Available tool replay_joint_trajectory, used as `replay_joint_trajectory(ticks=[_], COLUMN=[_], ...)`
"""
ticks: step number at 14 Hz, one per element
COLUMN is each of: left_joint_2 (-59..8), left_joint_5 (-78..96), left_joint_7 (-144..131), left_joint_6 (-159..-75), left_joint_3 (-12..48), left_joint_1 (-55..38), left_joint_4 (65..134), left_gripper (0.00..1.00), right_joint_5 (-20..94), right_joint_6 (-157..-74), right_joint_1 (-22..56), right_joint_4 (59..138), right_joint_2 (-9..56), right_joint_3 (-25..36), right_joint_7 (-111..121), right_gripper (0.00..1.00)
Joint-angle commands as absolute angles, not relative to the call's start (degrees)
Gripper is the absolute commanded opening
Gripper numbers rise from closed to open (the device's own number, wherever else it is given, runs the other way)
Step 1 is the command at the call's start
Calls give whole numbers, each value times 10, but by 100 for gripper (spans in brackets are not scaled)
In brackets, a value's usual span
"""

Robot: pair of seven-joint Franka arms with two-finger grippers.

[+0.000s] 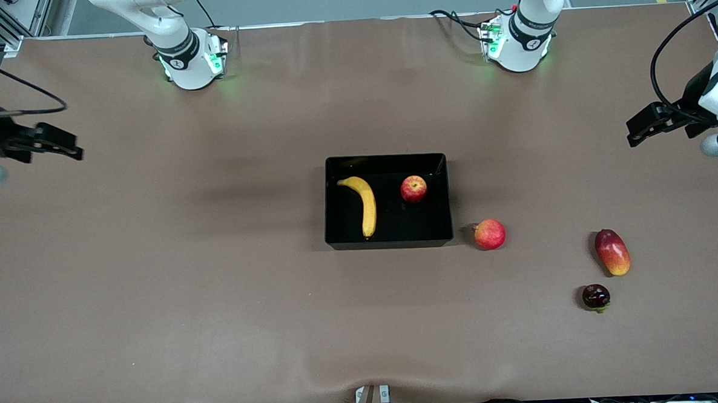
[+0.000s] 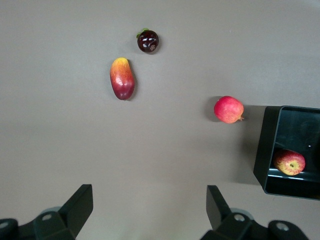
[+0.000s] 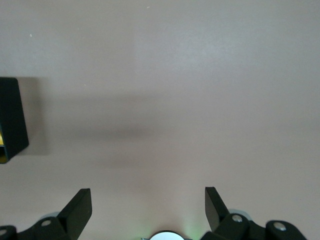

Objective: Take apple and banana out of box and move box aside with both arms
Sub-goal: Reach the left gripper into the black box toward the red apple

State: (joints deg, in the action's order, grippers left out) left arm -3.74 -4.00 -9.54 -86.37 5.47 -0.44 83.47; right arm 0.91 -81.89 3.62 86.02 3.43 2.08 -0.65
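The black box sits mid-table with the yellow banana and the small red apple lying inside it, apart from each other. My left gripper hangs open and empty over the left arm's end of the table. Its wrist view shows the open left gripper over the table, with a corner of the box and the apple in it. My right gripper hangs open and empty over the right arm's end. The right wrist view shows the right gripper and a box corner.
A pinkish-red round fruit lies just outside the box, toward the left arm's end. A red-and-yellow mango and a dark round fruit lie closer to that end and nearer the front camera. Brown paper covers the table.
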Motion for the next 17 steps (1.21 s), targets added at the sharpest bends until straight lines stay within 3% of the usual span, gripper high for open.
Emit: replay_joint_trajectory(ticks=[1,7,17], left_joint_2=[-29,-54,-136], left_joint_5=[-37,-30,-25], left_joint_7=[-81,-97,-356], left_joint_6=[-858,-860,-913], left_joint_3=[54,64,74], left_joint_1=[-3,-19,-152], left_joint_4=[835,834,841], left_gripper=[100,100,100], right_joint_5=[-34,-20,56], right_joint_6=[-817,-857,-929], right_joint_1=[54,33,32], right_joint_4=[855,854,854], right_joint_2=[38,39,81], right_joint_3=[23,26,25], right_joint_7=[-16,-19,-14], right_gripper=[100,100,100])
